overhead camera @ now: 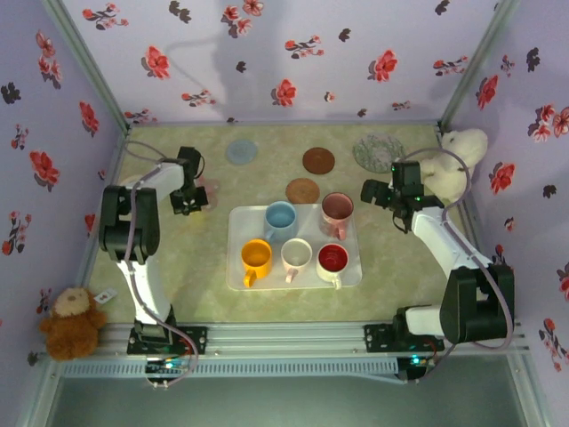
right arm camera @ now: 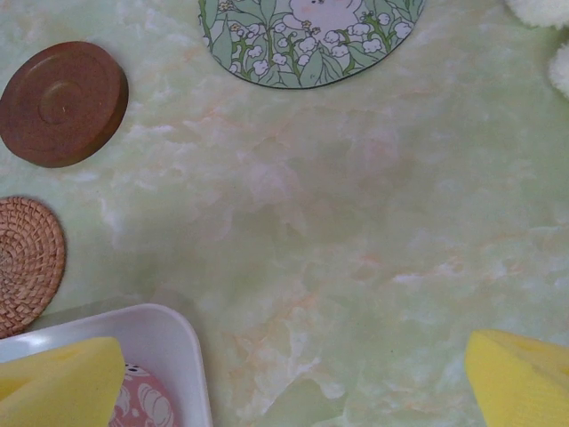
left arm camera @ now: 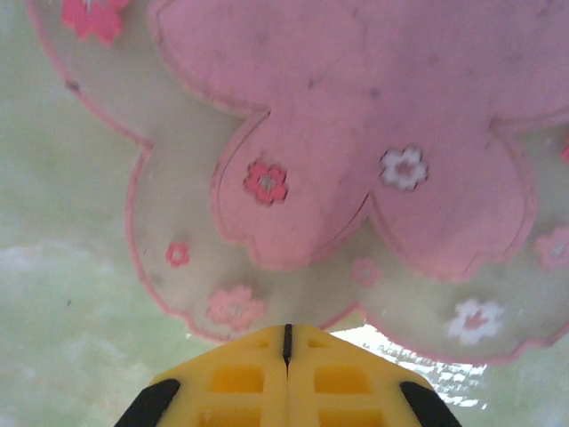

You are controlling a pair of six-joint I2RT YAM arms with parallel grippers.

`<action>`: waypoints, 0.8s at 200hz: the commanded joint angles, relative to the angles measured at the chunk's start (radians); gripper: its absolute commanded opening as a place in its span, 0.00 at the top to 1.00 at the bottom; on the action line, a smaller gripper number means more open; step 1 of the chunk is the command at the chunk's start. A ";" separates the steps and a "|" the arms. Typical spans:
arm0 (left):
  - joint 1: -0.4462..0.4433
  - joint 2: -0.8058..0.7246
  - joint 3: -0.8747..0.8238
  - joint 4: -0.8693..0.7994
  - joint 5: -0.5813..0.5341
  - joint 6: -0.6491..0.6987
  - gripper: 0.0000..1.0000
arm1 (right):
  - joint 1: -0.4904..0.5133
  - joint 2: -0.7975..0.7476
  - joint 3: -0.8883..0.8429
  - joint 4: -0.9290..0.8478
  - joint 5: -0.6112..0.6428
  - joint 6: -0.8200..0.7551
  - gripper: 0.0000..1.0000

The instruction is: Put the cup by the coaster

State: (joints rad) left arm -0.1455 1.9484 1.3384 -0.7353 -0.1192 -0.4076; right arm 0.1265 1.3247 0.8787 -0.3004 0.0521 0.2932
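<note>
1. The marbled green table [overhead camera: 178, 276] is carrying everything, with flowered walls standing round it.
2. The left arm [overhead camera: 133, 222] is reaching up the left side, folding at the elbow and pointing its wrist down. The left gripper [overhead camera: 189, 203] is gripping the pink flower-shaped coaster [left arm camera: 356, 133]; its yellow fingers are pressing nearly together with the coaster's thin edge between them.
3. The right arm [overhead camera: 453, 249] is stretching up the right side and bending inward. The right gripper [overhead camera: 378, 194] is hovering over bare table just beside the tray's far right corner. In the right wrist view its yellow fingers [right arm camera: 62, 382] are standing wide apart and holding nothing.
4. The white tray [overhead camera: 234, 240] is lying in the middle of the table, between the two arms.
5. A white plush [overhead camera: 458, 160] is sitting in the far right corner, and a brown teddy [overhead camera: 71, 322] is sitting at the near left.
6. Five cups are standing in the tray: a blue cup [overhead camera: 281, 216] and a pink cup [overhead camera: 337, 209] in the far row, a yellow cup [overhead camera: 256, 256], a white cup [overhead camera: 296, 255] and a red cup [overhead camera: 332, 259] in the near row.
7. Beyond the tray, a woven coaster [overhead camera: 302, 190] is lying nearest its far edge. A brown wooden coaster [overhead camera: 318, 160], a green floral coaster [overhead camera: 378, 151] and a blue-grey coaster [overhead camera: 241, 150] are lying farther back.
</note>
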 commanded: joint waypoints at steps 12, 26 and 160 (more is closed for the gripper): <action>0.007 -0.049 -0.027 -0.051 0.014 0.027 1.00 | 0.013 0.019 0.043 0.025 0.009 0.015 0.01; 0.007 -0.034 -0.024 -0.059 0.004 0.031 1.00 | 0.015 0.020 0.046 0.025 0.012 0.013 0.01; 0.021 0.159 0.173 -0.062 -0.033 0.070 1.00 | 0.014 0.002 0.052 0.004 0.032 0.003 0.01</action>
State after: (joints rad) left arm -0.1410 2.0449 1.4563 -0.8623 -0.1230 -0.3748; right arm 0.1322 1.3354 0.8974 -0.2970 0.0643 0.2958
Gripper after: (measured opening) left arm 0.063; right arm 0.991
